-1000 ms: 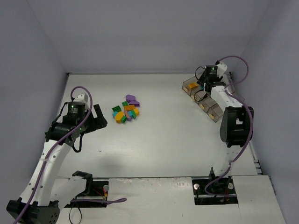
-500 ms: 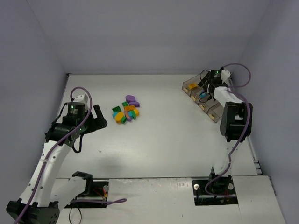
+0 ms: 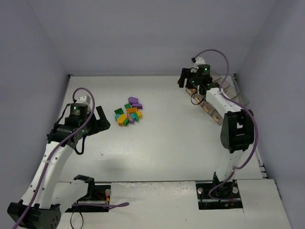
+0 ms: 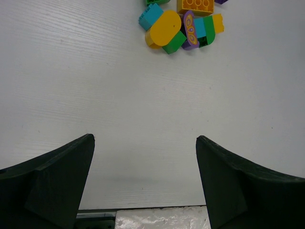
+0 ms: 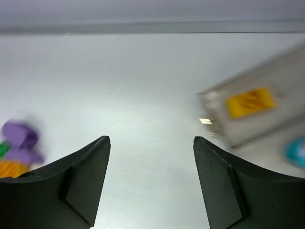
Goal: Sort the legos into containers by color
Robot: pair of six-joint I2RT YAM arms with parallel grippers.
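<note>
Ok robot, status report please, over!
Left gripper open, empty. Right gripper open, empty, beside the containers. Most legos heaped ahead of left gripper. Nothing blocking them.

Legos (image 3: 128,113) bunched in one pile, well left of the containers (image 3: 217,115) in the top view.
The pile is tight, bricks touching. A rounded yellow brick (image 4: 164,27) lies flat against a teal brick (image 4: 150,14) and a green brick (image 4: 175,44), with a purple brick (image 3: 135,101) on the far edge. The smoky clear containers' end bin (image 5: 281,81) holds an orange-yellow brick (image 5: 249,101). A teal piece (image 5: 296,151) shows just beside it, too blurred to tell which bin.
</note>
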